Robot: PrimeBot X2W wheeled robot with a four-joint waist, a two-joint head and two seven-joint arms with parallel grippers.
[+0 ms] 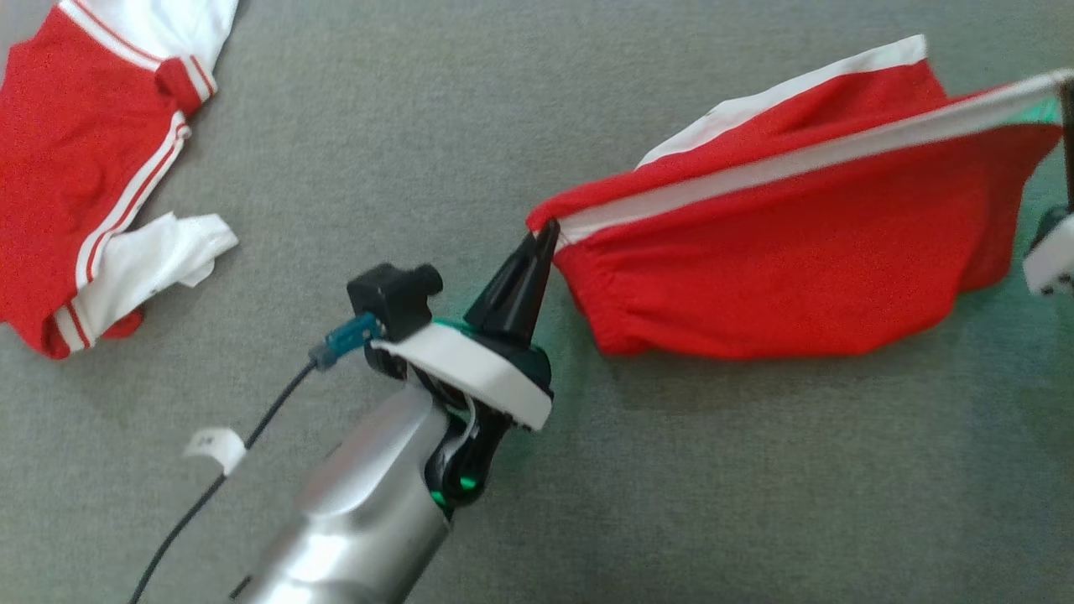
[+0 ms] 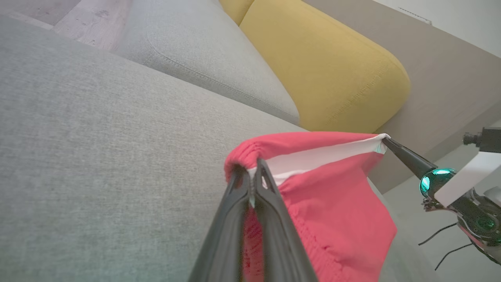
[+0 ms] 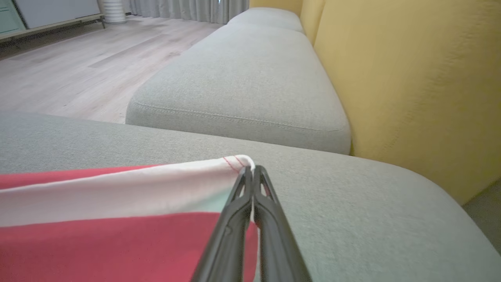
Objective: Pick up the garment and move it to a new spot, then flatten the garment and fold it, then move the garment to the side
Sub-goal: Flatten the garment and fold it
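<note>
The red garment [image 1: 780,268] has a white band along its top edge. It hangs stretched taut by two pinched corners, elastic-gathered end on the left, its loose body sagging over the grey sofa cushion [image 1: 503,126].

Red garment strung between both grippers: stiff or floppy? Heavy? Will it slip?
Probably floppy: the red garment sags below its taut white stripe between the left gripper and right gripper. Likely light: two fingertip pinches hold it up. It could slip, since each pinch takes only a little edge fabric.
</note>
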